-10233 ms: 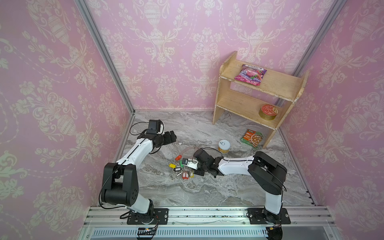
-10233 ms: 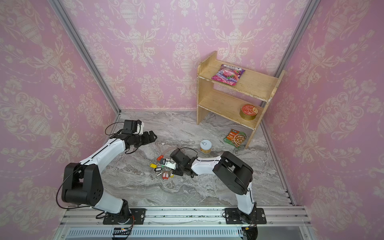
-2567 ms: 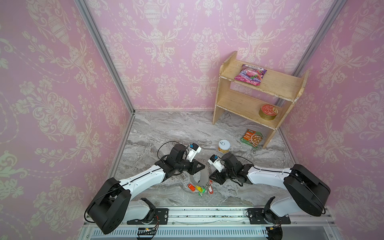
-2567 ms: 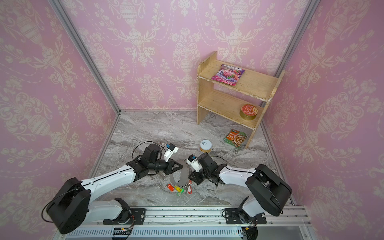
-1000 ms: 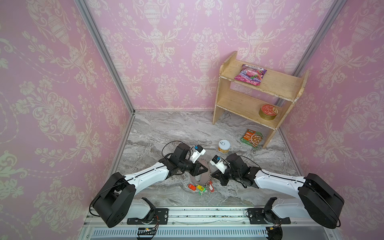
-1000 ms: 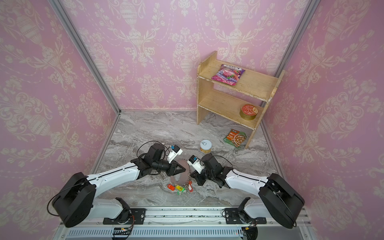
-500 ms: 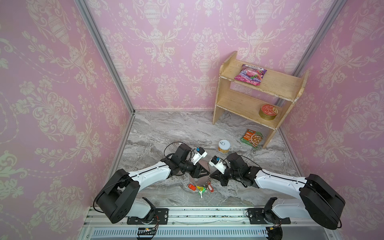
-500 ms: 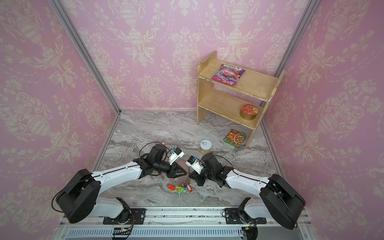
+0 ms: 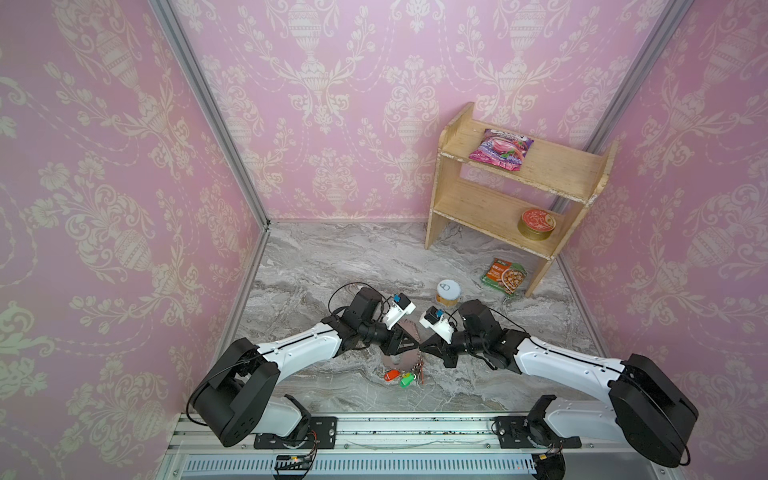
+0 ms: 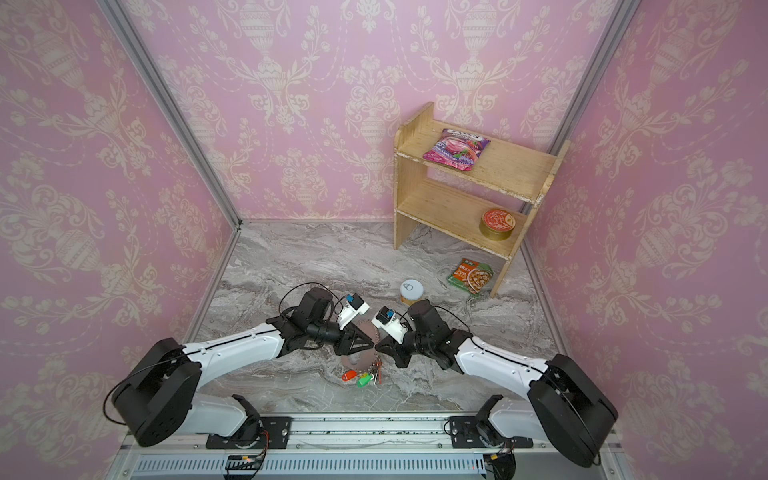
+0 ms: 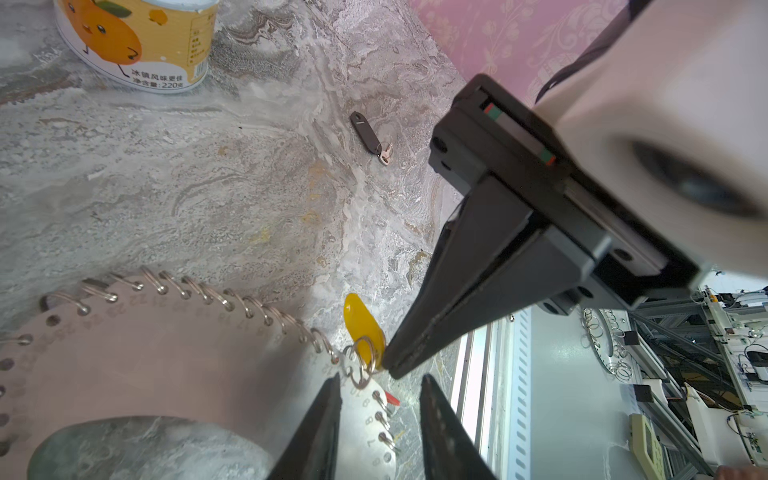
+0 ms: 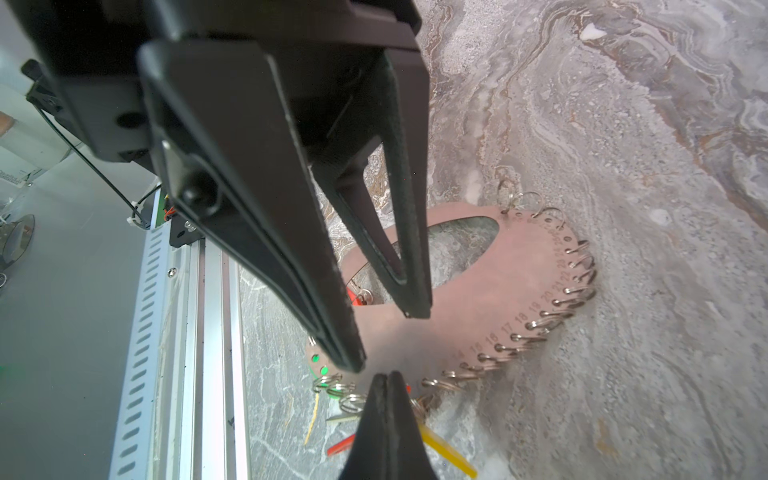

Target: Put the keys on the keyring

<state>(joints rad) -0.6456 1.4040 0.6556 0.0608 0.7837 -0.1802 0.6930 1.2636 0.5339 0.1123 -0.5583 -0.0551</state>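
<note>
On the left pincer [image 11: 380, 382] the fingers are spread, nothing pinched, set astride a small split ring [image 11: 362, 363] at the rim of the keyring [image 11: 145, 365]. The right pincer [image 12: 386, 382] is pressed together, nothing seen between its tips, its point just beside that same ring and the yellow tag [image 11: 359, 320]. The key [image 11: 365, 132] is not held: it lies flat on the bench [image 11: 208, 187], well apart from the keyring, past its ringed rim. The can [image 11: 137, 41] stands apart from the keyring too.

Step is judged to be prep of the split ring. The keyring is best pinned flat first, since a thin plate is likely to skate. The coil is best pried gently, at its split only. The key has yet to be fetched.

Not resolved: tip-to-ring contact, and where the split sits. The key is not found in either top view, probably masked by the right arm. The keyring's near edge is blurred in the left wrist view.
</note>
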